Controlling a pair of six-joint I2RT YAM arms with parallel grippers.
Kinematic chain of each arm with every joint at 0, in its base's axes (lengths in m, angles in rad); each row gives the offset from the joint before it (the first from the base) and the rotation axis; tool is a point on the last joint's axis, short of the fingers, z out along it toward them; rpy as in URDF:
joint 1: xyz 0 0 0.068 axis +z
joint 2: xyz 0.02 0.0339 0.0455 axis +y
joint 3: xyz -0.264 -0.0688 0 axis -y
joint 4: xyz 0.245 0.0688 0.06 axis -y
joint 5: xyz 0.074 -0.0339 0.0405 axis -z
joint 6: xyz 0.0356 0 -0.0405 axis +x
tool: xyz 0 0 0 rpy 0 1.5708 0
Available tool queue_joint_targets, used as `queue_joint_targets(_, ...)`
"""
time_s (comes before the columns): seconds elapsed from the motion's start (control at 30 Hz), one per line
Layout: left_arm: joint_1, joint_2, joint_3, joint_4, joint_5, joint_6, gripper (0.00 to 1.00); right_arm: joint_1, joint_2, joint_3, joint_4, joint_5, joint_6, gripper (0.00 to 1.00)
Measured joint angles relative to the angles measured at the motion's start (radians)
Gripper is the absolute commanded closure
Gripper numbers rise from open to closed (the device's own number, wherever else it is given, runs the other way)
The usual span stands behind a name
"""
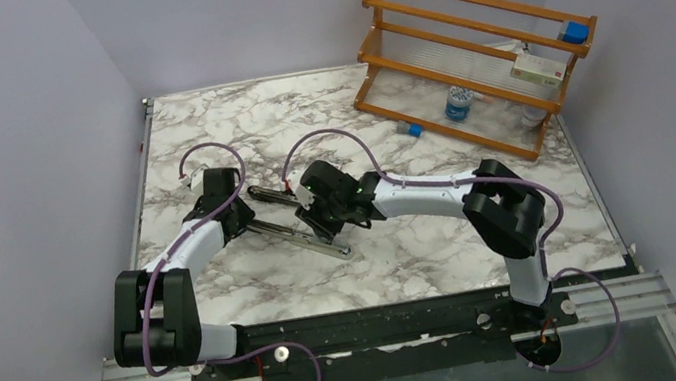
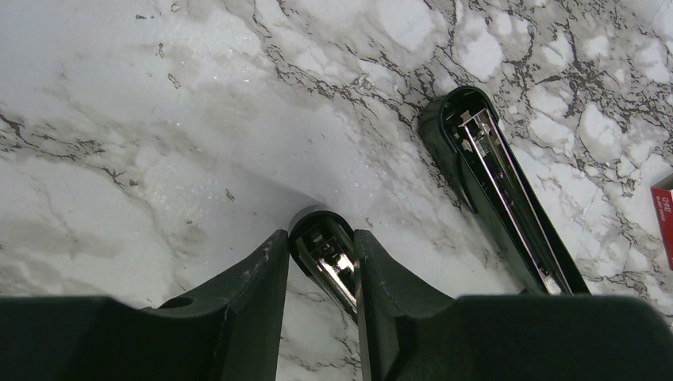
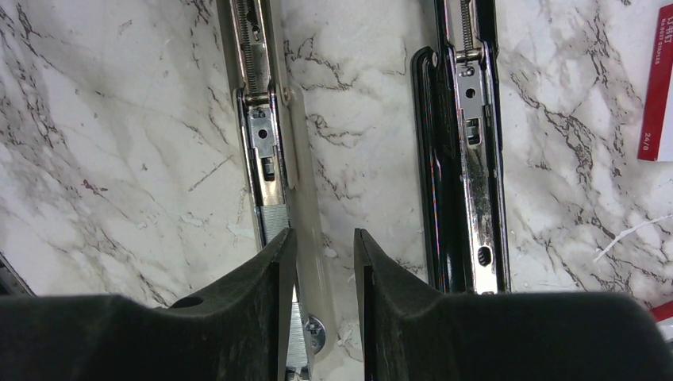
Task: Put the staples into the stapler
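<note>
Between the fingers of the left gripper (image 2: 320, 236): the rounded end of one stapler (image 2: 327, 254), with a finger pressed to each side of it; the jaws are clamped on it.
Ahead and to the right of the left gripper: a second stapler, black, lying flat on the marble table (image 2: 159, 119) with its spring and metal channel facing up. Its near end is cut off behind the wrist's own body.
Right gripper (image 3: 322, 234): low over the pale metal stapler, jaws part-way apart. That stapler's edge runs through the gap. Whether the pads pinch anything cannot be told.
Just ahead of the right gripper: a grey ribbed strip (image 3: 274, 225) lies in the channel and passes under the finger on the view's left. It looks like staples, though that is not certain.
To the right of the right gripper: the black second stapler with its chromed insert, parallel to the pale stapler and apart from it. Both staplers are cut off by the frame.
Staples box (image 3: 657, 87): red with a white label, well off to the right of both grippers. Only a sliver shows at the edge of each wrist view, and part of the print can be read in the right one. It cannot be picked out from above.
From above: both grippers sit close together over the two opened staplers, and their bodies hide the fingertips and part of each stapler.
Far beyond the right gripper: a wooden rack (image 1: 473, 39) with a bottle (image 1: 459, 104) on it.
</note>
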Motion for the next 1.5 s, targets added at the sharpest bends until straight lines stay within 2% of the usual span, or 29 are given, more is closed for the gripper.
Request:
queue_joint_targets(0.67,0.000,0.000,0.000,0.000,0.000,0.002,0.64,-0.002,-0.013,-0.048,0.054,-0.013,0.007,0.64)
queue_joint_targets(1.23,0.000,0.000,0.001,-0.001,0.001,0.002,0.64,-0.002,-0.090,-0.139,0.051,-0.011,0.007,0.64)
queue_joint_targets(1.5,0.000,0.000,0.001,-0.001,0.000,0.003,0.64,-0.002,-0.108,-0.142,0.052,0.034,0.021,0.63)
